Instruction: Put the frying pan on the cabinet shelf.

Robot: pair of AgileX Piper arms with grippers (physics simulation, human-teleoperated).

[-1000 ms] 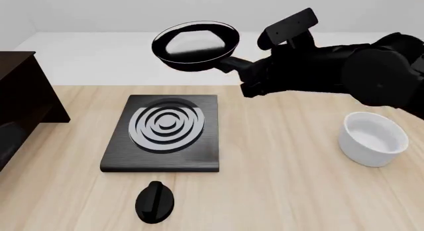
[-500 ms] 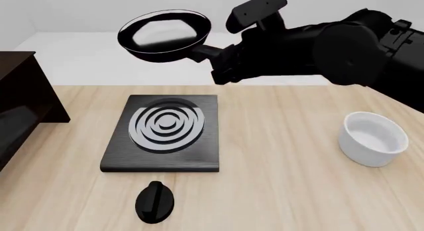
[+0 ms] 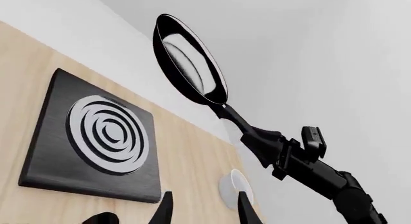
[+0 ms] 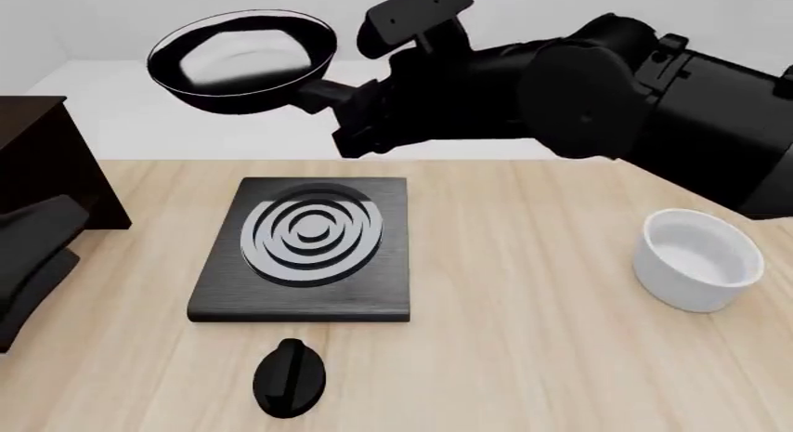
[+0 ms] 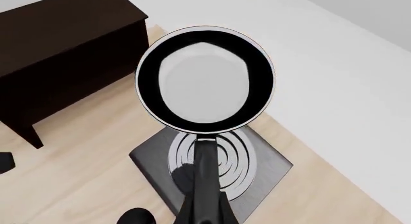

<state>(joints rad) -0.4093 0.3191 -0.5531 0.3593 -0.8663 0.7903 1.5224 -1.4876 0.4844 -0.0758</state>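
Observation:
The frying pan (image 4: 241, 56) hangs level in the air, high above the far left corner of the stove plate, its glossy inside facing up. My right gripper (image 4: 351, 105) is shut on the pan's long handle (image 5: 205, 171). In the right wrist view the pan (image 5: 205, 82) hangs beyond the fingers, with the dark cabinet shelf (image 5: 57, 55) below and to one side of it. The cabinet (image 4: 37, 163) stands at the table's left edge. My left gripper (image 3: 204, 212) is open and holds nothing, low near the table, looking up at the pan (image 3: 189, 60).
A black stove plate (image 4: 310, 246) with grey rings lies mid-table. A small black knob (image 4: 290, 378) lies in front of it. A white bowl (image 4: 700, 255) stands at the right. The left arm (image 4: 32, 251) shows at the left edge, by the cabinet.
The right arm has carried the pan leftward and slightly up, toward the cabinet side. The left arm has come into the front view at the left edge.

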